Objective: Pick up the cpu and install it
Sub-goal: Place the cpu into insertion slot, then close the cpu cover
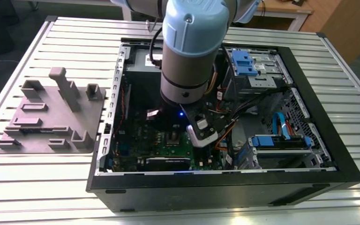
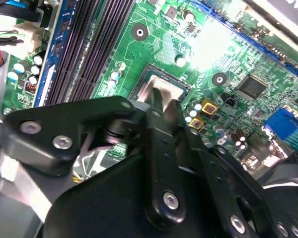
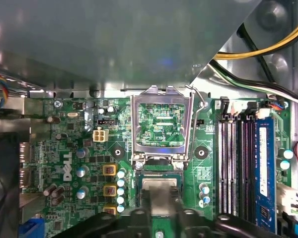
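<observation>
My pincer (image 3: 160,210) hangs low over the socket (image 3: 137,194) of the motherboard (image 3: 64,148), its metal frame (image 3: 137,124) flipped open to admit the cpu (image 3: 159,191) lying there; whether I grip it, I cannot tell.

I see the small, thin square cpu (image 3: 158,184), pale silvery-grey metal top upward, lying level near the middle of the green motherboard (image 3: 69,163). I cannot tell whether it rests on that board.
</observation>
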Motion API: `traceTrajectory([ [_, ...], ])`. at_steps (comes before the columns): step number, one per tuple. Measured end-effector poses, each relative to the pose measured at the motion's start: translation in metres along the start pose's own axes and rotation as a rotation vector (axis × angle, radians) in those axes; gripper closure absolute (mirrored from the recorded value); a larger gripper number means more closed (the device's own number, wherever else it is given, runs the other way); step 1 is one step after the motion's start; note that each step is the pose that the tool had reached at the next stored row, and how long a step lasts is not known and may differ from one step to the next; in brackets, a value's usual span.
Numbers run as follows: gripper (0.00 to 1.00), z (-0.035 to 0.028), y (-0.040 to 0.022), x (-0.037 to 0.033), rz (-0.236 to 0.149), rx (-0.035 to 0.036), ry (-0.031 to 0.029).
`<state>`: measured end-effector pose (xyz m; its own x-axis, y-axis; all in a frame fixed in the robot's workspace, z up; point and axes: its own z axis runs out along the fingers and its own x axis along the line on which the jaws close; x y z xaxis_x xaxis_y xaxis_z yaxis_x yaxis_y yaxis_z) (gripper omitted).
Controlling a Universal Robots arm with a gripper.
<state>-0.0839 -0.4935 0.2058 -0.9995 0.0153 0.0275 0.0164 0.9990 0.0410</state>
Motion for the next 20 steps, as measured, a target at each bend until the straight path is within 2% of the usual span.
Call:
traceTrajectory([
  [2, 0.82, -0.0006, 0.0001, 0.0000, 0.000, -0.0002, 0.0004],
  [3, 0.82, -0.0006, 0.0001, 0.0000, 0.000, -0.0003, 0.0005],
  [4, 0.88, -0.0007, 0.0001, 0.0000, 0.000, -0.0002, 0.0005],
  [20, 0.89, -0.0015, 0.0000, 0.0001, 0.000, 0.0002, 0.0026],
])
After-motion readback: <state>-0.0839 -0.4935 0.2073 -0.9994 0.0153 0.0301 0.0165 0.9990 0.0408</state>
